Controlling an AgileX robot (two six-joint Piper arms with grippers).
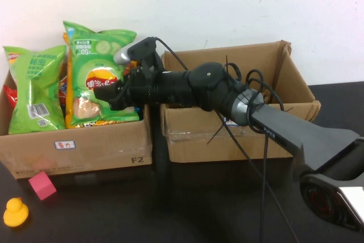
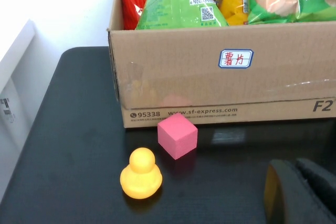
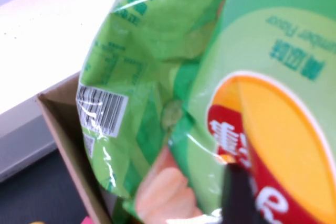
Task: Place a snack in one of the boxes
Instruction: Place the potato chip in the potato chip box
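Note:
A tall green chip bag (image 1: 98, 75) stands tilted in the left cardboard box (image 1: 85, 152), beside another green bag (image 1: 35, 86). My right gripper (image 1: 119, 96) reaches across from the right and is shut on the tall bag's right side, above the box. In the right wrist view the bag (image 3: 173, 77) fills the frame, with one dark finger (image 3: 239, 192) lying across it. The right cardboard box (image 1: 239, 135) stands open behind my right arm. My left gripper (image 2: 294, 192) hovers over the black table in front of the left box (image 2: 220, 87); it is out of the high view.
A pink cube (image 1: 42, 185) and a yellow rubber duck (image 1: 15, 213) lie on the black table in front of the left box; both also show in the left wrist view, cube (image 2: 177, 136) and duck (image 2: 140, 174). Mostly green snack bags (image 2: 131, 3) fill the left box. A white wall stands behind.

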